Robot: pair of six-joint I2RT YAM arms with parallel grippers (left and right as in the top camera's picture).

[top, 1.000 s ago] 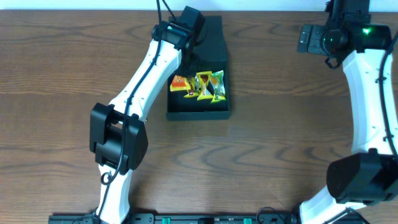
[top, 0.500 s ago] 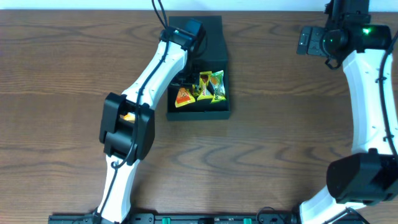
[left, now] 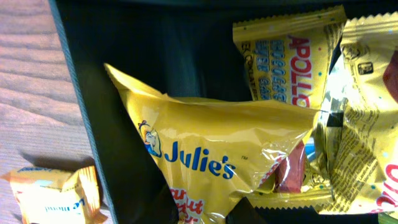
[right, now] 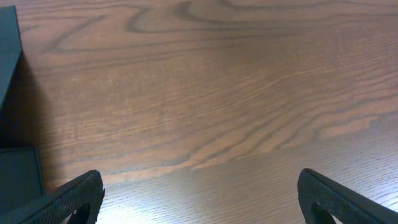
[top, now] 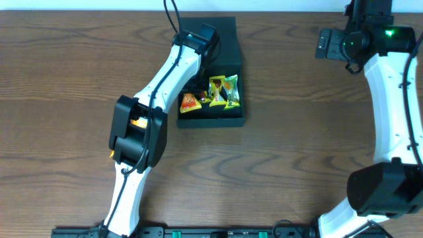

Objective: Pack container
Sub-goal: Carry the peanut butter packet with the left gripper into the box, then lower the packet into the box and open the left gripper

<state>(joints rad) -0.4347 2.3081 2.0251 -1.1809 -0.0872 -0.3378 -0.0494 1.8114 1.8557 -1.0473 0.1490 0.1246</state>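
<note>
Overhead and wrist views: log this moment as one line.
container open | Julie's packet, Apollo packet inside | orange packet on table beside it | left arm over container | right pincer open

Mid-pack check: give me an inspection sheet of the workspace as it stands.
Surface: wooden table, brown grain.
Job's things: container open, lid flap folded back; snack packets inside.
Clutter: one small packet on the wood just outside the container wall.
Grippers: left gripper over the container, fingers hidden; right gripper open, empty, above bare wood.
Cables: black cable running from the left wrist off the far edge.
Surroundings: nothing seen.
</note>
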